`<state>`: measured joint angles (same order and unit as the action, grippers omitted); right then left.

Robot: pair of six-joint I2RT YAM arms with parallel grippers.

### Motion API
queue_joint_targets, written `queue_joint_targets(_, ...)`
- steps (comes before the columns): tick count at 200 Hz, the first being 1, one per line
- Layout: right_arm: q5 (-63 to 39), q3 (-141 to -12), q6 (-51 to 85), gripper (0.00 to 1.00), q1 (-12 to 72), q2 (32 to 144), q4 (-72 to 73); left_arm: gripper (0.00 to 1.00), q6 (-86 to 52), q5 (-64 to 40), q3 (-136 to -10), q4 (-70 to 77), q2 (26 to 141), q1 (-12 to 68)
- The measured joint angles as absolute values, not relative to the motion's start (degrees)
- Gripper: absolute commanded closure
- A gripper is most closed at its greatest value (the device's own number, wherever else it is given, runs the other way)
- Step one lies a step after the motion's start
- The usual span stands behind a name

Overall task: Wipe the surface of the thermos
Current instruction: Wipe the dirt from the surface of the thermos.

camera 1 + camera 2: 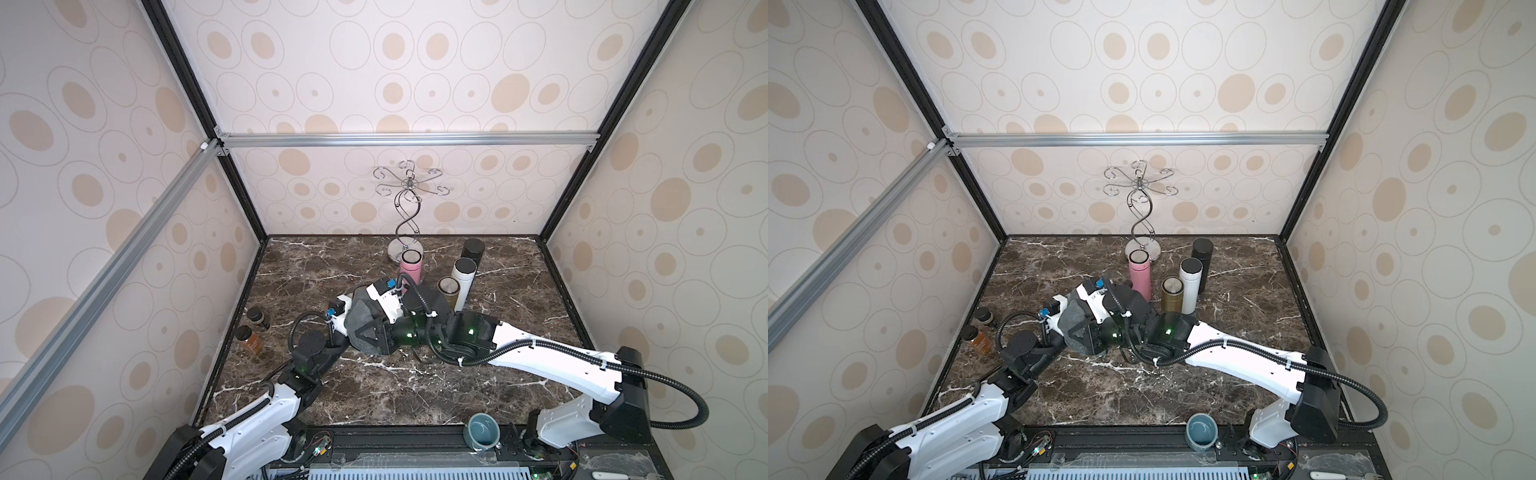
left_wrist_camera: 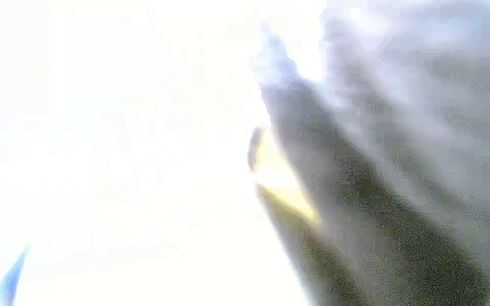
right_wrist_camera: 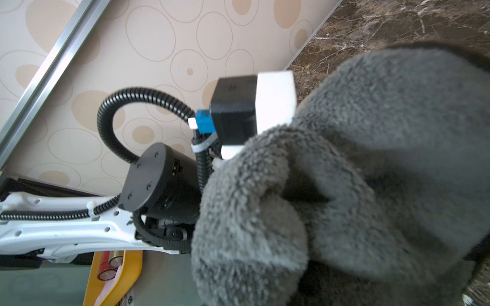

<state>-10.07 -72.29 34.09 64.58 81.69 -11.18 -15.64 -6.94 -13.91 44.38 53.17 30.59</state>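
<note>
Cup (image 1: 484, 444), blue-grey, sits at the near edge, well apart from the work.

Top views: both grippers meet at the middle of the table (image 1: 374, 395) around a grey cloth (image 1: 362, 318).
- The right gripper (image 1: 368, 332) is closed into the cloth.
- The left gripper (image 1: 351, 321) is buried under it. It reads as stopped well open, but on what I cannot tell.
- Four thermoses stand upright at far centre-right: pink thermos (image 1: 411, 268), gold thermos (image 1: 448, 291), white thermos (image 1: 463, 278), black thermos (image 1: 473, 251).
- No cloth touches any of them. Whether a fifth sits inside the bundle is hidden.
- Risk: the right wrist joint (image 1: 422, 305) is just beside the pink and gold thermoses. A stroke toward the far side could tip one into its neighbours.
- Risk: the two grippers are crowded together, so a wide stroke could knock them against each other.

Left wrist view: washed out and blurred, showing only a grey mass. It gives no check on that grip, so a slip there would go unnoticed.

Right wrist view: the cloth (image 3: 371, 159) fills the right and lower part of the frame, bunched over the left gripper's dark head.
- Risk: the right gripper's pinch appears to take only a fold. Dragging it over a smooth wall could pull the cloth free.
</note>
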Motion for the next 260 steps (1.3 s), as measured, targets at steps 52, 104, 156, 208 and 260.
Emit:
queue_joint_targets(52,5.17,-60.36,26.76,1.00,70.04,74.02,-8.91,1.00,-21.43,3.62,-21.52,35.90,50.09,30.59)
queue_joint_targets(104,17.45,-61.52,16.49,1.00,75.66,87.99,-0.54,1.00,-28.56,11.77,-29.02,25.67,49.36,30.61)
queue_joint_targets(156,28.14,-67.48,6.92,1.00,76.79,99.29,12.82,1.00,-32.73,13.41,-30.57,18.74,48.64,30.87)
queue_joint_targets(208,39.64,-73.93,0.62,1.00,77.23,106.67,24.32,1.00,-33.78,14.98,-30.70,17.54,45.98,30.22)
queue_joint_targets(260,45.56,-73.25,1.19,1.00,78.15,107.63,26.46,1.00,-34.11,14.59,-30.79,17.50,45.91,30.44)
